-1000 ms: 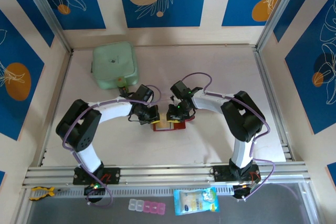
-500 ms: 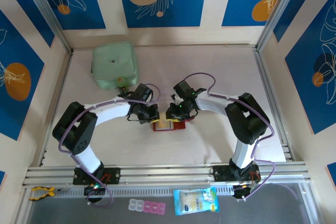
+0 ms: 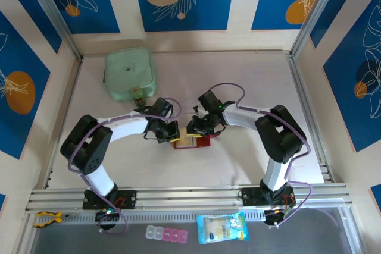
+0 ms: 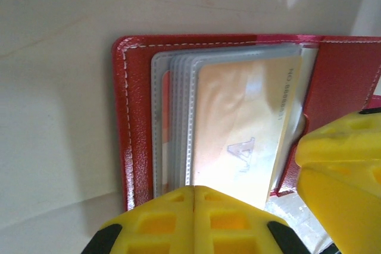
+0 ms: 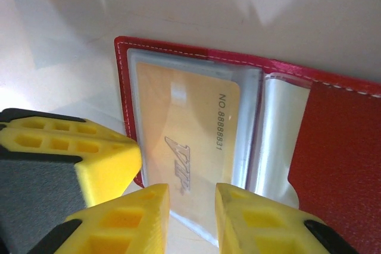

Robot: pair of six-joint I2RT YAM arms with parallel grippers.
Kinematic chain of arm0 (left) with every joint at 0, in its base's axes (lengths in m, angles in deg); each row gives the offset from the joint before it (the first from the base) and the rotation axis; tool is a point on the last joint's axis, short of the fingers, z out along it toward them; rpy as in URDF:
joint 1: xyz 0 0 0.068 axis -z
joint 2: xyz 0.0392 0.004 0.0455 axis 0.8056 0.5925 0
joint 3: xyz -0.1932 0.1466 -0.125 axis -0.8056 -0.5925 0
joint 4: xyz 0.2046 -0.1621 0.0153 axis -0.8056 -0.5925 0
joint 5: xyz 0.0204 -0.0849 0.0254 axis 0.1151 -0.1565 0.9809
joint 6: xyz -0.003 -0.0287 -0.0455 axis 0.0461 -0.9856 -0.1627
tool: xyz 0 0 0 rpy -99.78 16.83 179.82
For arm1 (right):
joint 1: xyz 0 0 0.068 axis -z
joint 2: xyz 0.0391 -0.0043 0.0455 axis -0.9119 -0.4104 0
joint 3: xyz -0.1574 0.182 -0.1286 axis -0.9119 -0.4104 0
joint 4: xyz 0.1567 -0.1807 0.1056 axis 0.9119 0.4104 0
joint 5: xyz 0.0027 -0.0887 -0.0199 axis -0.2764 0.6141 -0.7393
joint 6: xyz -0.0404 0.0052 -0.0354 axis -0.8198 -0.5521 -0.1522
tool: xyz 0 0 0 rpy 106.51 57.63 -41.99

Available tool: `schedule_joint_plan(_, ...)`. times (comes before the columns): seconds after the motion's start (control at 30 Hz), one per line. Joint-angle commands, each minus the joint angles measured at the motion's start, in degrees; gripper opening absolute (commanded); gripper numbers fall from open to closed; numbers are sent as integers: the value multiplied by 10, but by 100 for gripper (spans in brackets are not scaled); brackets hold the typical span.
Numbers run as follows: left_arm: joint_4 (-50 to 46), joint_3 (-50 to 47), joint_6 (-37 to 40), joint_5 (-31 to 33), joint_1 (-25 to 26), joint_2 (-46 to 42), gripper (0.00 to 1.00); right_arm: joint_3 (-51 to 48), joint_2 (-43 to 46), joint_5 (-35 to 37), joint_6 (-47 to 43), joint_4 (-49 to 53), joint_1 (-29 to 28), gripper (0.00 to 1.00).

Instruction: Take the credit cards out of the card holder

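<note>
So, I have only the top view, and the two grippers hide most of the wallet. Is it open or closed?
Observer: Open. The wallet lies spread on the table, with its clear pockets facing up.
Operator: Is any card inside?
Observer: Yes. A tan card sits in the uppermost pocket, with the number 8888831 printed on it.
Operator: And does the right gripper hold this card?
Observer: Not that I can see. The right gripper is open, its fingers a little apart over one end of the card.
</note>
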Motion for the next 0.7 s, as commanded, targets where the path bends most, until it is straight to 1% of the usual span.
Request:
schedule_joint_plan(0.0, -7, -7, 4, 7, 6, 9, 0, -5, -15, -21, -1, -1, 3, 27)
schedule_joint_plan(0.27, -11, -6, 4, 11, 7, 11, 0, -3, -29, -21, -6, 3, 4, 26)
schedule_joint_plan(0.37, -12, -5, 5, 11, 7, 9, 0, -2, -31, -26, -7, 1, 3, 24)
schedule_joint_plan(0.67, -14, -1, 5, 12, 7, 10, 0, -1, -40, -58, -13, -12, 4, 21)
